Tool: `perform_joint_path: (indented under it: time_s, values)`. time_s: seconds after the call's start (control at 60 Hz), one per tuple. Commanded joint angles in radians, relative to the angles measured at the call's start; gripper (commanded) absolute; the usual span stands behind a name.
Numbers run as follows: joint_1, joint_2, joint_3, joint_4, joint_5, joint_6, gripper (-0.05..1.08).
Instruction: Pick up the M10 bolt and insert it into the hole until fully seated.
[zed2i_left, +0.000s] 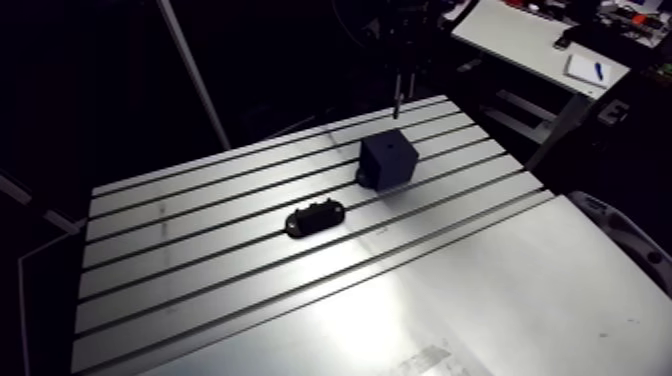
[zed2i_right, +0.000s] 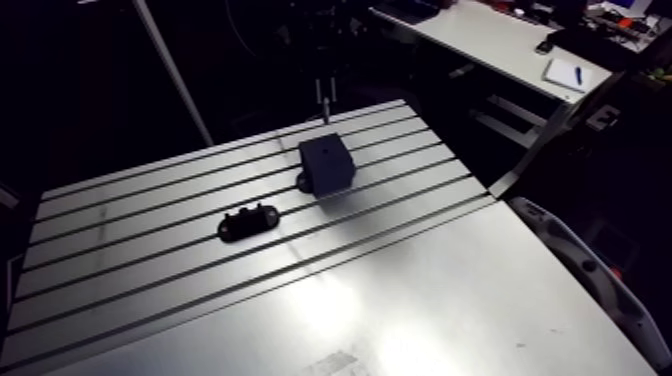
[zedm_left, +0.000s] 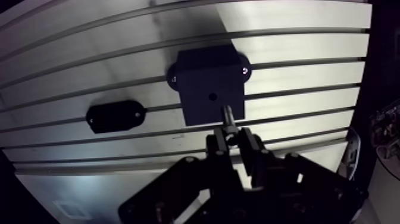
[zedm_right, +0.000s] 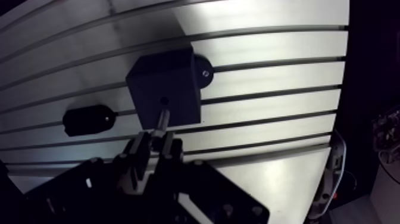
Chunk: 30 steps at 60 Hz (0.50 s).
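The pincer is clamped on the M10 bolt, whose shank points down at the dark block. Its tip hangs near the hole, clear of the block's top. In the arm view the block sits upper centre of the frame, near the far edge of the tabletop. A black oval holder lies mid-frame, well apart, and open smooth surface fills the lower right.

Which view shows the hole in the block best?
The wrist view: the hole is a clear dot on the top face of the black block, with the gripper holding the bolt near it. In the arm view the block is small and the hole is only a small dark dot.
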Motion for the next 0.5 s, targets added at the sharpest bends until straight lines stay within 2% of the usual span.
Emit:
perform_joint_path:
  time_s: [0.017, 0.5]
  values:
    - [-0.002, 0.010, -0.005, 0.014, -0.001, 0.013, 1.08]
    - [-0.002, 0.024, -0.002, 0.023, -0.002, 0.014, 1.08]
